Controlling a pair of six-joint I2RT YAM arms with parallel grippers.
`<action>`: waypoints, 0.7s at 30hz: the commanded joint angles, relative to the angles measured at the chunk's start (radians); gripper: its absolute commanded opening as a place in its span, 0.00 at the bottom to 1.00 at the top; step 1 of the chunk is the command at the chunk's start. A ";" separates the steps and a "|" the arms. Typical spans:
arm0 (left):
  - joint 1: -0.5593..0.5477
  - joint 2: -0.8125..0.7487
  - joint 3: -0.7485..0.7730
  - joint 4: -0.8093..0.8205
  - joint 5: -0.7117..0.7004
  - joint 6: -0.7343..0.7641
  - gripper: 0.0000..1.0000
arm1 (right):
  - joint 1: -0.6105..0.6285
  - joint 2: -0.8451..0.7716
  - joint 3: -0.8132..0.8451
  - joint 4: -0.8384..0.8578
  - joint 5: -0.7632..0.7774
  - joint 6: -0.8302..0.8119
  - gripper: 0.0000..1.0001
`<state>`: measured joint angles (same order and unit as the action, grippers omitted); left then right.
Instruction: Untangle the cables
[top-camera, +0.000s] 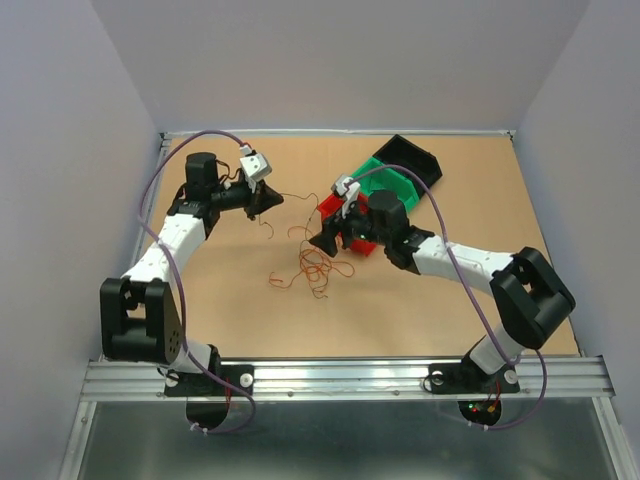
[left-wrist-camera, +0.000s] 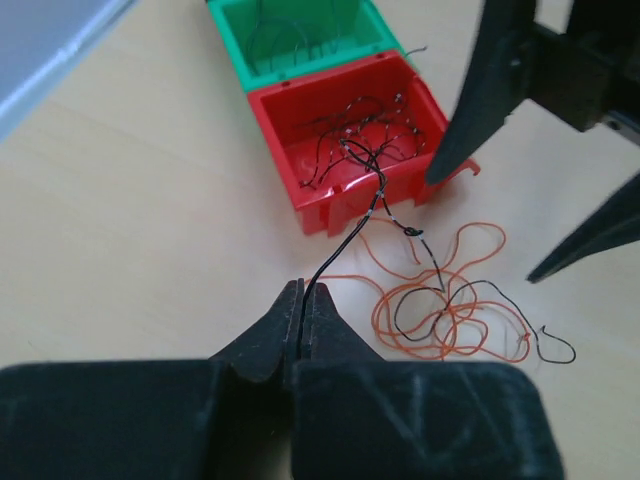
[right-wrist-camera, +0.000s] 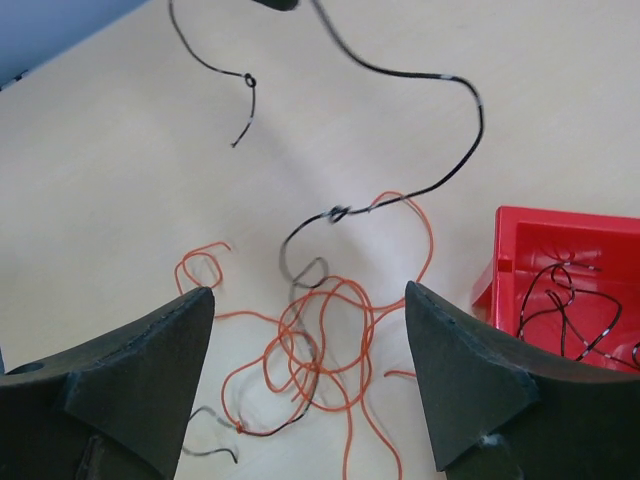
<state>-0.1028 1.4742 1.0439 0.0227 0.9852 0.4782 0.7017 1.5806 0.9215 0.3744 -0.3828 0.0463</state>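
A tangle of thin orange cables with black strands lies on the tan table. It also shows in the right wrist view and the left wrist view. My left gripper is shut on a black cable. That cable rises from the jaws and runs over to a knot at the tangle. From above, the left gripper is left of the tangle. My right gripper is open and empty, hovering over the tangle with one finger on each side; from above it is near the far edge of the tangle.
A red bin holding several black wires stands right beside the tangle. A green bin with a few wires is behind it, and a black bin is further back. White walls enclose the table.
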 joint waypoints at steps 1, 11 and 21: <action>0.003 -0.093 -0.065 0.049 0.102 0.057 0.00 | 0.007 0.022 0.099 0.047 0.007 0.033 0.83; 0.003 -0.218 -0.116 0.086 0.116 0.020 0.00 | 0.009 0.105 0.126 0.182 -0.131 0.082 0.70; 0.003 -0.219 -0.131 0.132 0.133 -0.036 0.00 | 0.007 0.069 0.093 0.360 -0.121 0.171 0.01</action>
<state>-0.1028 1.2793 0.9241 0.0963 1.0809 0.4732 0.7017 1.7138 0.9897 0.5671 -0.5053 0.1814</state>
